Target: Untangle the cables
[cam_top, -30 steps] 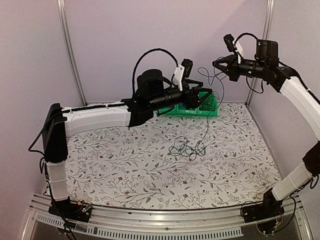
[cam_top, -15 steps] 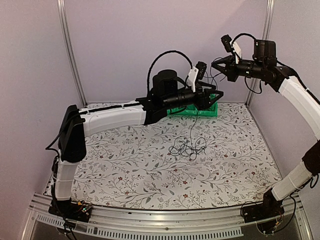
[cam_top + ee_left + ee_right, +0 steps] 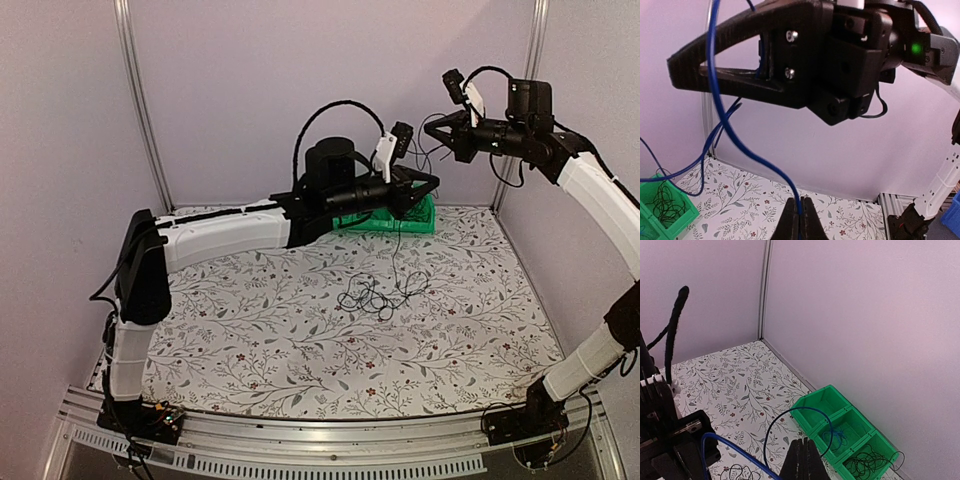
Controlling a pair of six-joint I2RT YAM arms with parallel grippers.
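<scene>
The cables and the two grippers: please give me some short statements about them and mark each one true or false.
1. The left gripper is shut on the blue cable. True.
2. The green tray stands at the near edge of the table, by the arm bases. False: it stands at the far edge, by the back wall.
3. A tangle of thin cables lies on the table. True.
4. The right gripper rests on the table. False: it is high in the air, well off the table.
5. The tray holds no cables. False: black cables lie in one compartment.
</scene>
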